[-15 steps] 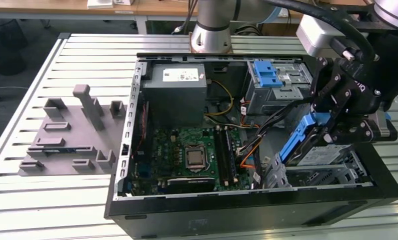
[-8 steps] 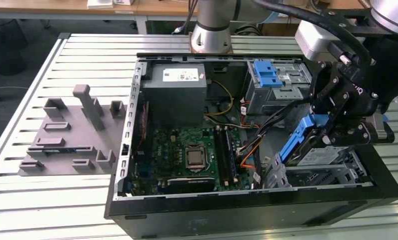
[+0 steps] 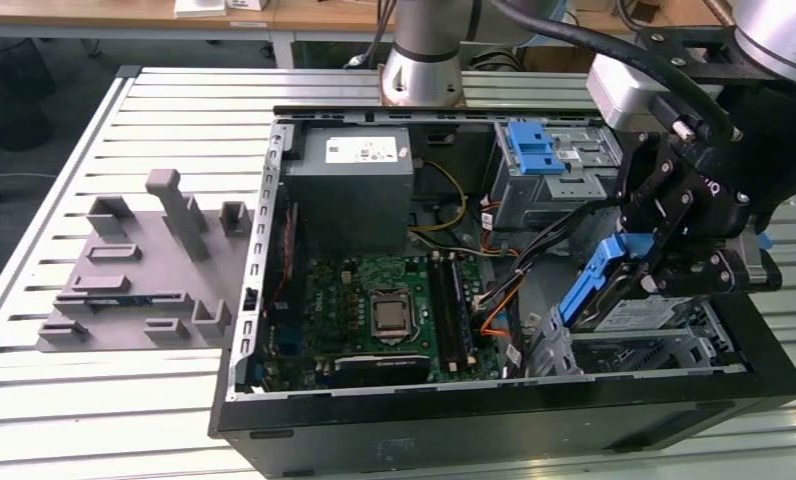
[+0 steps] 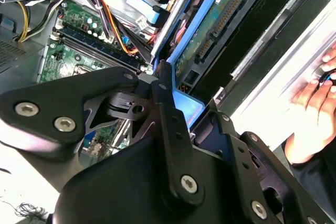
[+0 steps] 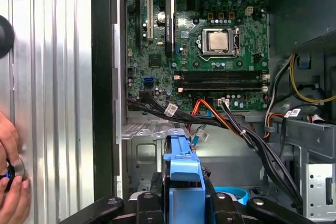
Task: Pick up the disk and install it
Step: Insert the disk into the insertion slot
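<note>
Disk, a flat silver hard drive in a blue plastic carrier: held tilted, with your tool pinching the carrier. It sits at four o'clock of the open black computer case in the exterior view, just above the grey metal drive bay. Pick-up looks done; you have yet to seat it.

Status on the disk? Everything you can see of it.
The disk is a flat silver drive with a label, framed by a blue plastic carrier. The gripper is shut on it, holding it tilted over the metal drive cage at the exterior view's right of the open case. The second wrist view shows its green circuit-board underside and connector pins. Whether it touches the cage I cannot tell.
</note>
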`<action>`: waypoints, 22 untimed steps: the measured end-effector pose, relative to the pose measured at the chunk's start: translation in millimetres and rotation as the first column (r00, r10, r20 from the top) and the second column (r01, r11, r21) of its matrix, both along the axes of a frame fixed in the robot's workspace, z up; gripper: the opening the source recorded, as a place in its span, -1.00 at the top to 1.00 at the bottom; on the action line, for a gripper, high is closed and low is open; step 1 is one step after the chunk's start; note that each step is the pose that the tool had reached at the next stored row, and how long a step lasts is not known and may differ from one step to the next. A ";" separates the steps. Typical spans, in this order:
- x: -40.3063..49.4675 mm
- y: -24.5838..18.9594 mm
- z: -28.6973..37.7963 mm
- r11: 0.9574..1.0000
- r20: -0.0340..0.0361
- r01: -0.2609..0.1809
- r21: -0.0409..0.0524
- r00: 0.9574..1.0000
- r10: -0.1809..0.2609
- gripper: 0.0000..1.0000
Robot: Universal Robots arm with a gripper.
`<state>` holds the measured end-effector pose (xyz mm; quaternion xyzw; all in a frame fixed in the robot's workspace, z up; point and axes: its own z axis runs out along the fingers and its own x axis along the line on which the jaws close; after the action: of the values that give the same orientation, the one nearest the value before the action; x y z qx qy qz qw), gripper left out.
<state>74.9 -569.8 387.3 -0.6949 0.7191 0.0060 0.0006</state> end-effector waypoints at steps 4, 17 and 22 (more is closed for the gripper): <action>0.0 0.0 -2.4 1.000 0.000 0.000 0.000 1.000 0.000 0.27; 0.0 -0.1 -10.1 1.000 0.000 0.000 0.000 1.000 0.000 0.27; 0.0 -0.1 -12.8 1.000 0.000 0.000 0.000 1.000 0.000 0.27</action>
<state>74.9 -569.9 374.4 -0.6949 0.7191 0.0060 0.0006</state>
